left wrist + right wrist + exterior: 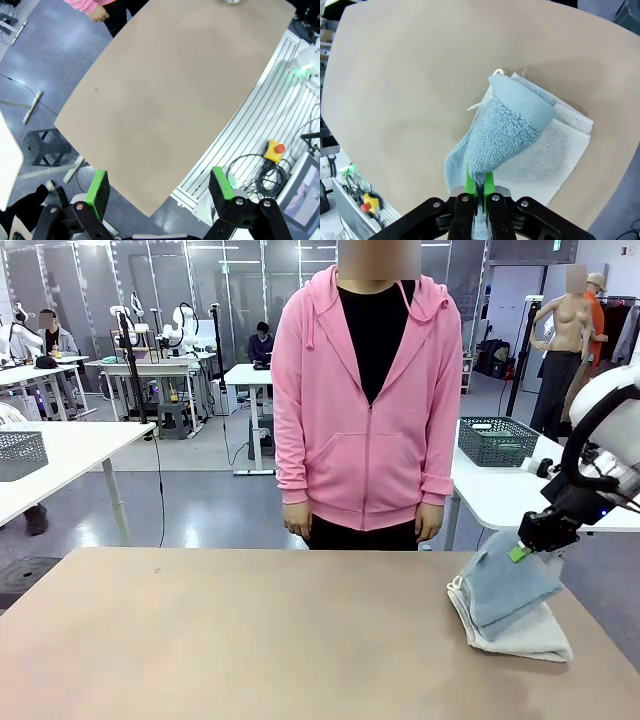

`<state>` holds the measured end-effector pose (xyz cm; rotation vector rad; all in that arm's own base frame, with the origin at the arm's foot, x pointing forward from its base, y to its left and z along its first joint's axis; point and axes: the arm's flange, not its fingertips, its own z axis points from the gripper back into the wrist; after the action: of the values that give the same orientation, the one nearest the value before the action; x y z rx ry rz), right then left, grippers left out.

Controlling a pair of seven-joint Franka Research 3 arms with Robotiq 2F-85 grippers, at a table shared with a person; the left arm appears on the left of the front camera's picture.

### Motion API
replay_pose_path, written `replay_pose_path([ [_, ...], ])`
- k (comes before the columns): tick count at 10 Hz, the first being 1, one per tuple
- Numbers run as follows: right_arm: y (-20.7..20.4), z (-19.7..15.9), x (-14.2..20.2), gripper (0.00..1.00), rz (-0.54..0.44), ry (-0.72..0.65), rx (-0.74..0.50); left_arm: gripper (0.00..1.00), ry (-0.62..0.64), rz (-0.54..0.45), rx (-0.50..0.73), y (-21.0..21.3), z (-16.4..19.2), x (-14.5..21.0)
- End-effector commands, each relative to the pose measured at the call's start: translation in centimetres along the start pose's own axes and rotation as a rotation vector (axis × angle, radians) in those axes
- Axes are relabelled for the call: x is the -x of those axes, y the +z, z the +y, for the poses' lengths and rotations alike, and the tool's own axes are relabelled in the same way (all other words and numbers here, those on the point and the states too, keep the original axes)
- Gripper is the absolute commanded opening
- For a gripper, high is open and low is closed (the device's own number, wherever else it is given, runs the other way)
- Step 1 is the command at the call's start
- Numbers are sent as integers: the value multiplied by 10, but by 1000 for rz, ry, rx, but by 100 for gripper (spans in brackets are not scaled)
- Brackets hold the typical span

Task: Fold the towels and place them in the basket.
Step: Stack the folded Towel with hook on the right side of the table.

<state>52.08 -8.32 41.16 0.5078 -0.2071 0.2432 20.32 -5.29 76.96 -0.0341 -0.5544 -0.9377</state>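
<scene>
A pale blue towel (508,585) lies draped over an off-white towel (520,637) at the table's right side. My right gripper (520,552) is shut on the blue towel's upper edge and lifts that edge off the stack. In the right wrist view the blue towel (507,125) rises from between the closed green pads (468,184), with the off-white towel (555,150) flat beneath it. High above the bare tabletop, my left gripper (159,189) hangs open with nothing between its fingers. There is no basket on this table.
A person in a pink hoodie (365,410) stands at the table's far edge, hands down at the sides. The tan table (250,640) stretches left and centre. A white side table (520,485) behind on the right carries a dark mesh basket (498,440).
</scene>
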Motion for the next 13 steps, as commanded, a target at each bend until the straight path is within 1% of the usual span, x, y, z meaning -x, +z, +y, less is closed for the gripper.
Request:
replay_pose_path([
  [1, -5, -12, -1, 7, -33, -2, -13, 100, -10, 8, -16, -1, 0, 0],
  [2, -5, -14, 2, 22, -28, -18, 19, 100, -10, 8, -16, -1, 0, 0],
  [3, -5, -12, 5, 42, -9, -22, 66, 100, -10, 8, -16, -1, 0, 0],
  [4, -6, -6, 8, 59, 31, -38, 119, 100, -10, 8, -16, -1, 0, 0],
  [5, -4, 2, 11, 78, 46, -31, 176, 100, -10, 8, -16, -1, 0, 0],
  [6, 0, 12, 14, 95, 51, -26, 225, 100, -10, 8, -16, -1, 0, 0],
  [7, 4, 21, 17, 100, 58, -28, 266, 100, -10, 8, -16, -1, 0, 0],
  [9, 10, 38, 24, 100, 50, -36, 319, 100, -10, 8, -16, -1, 0, 0],
  [10, 9, 43, 29, 95, 65, -44, 351, 100, -10, 8, -16, -1, 0, 0],
  [11, 6, 46, 29, 100, 74, -57, 366, 100, -10, 8, -16, -1, 0, 0],
  [12, -5, 47, 24, 100, 69, -70, 372, 100, -10, 8, -16, -1, 0, 0],
  [13, 13, 39, 25, 100, 70, -22, 322, 100, -10, 8, -16, -1, 0, 0],
])
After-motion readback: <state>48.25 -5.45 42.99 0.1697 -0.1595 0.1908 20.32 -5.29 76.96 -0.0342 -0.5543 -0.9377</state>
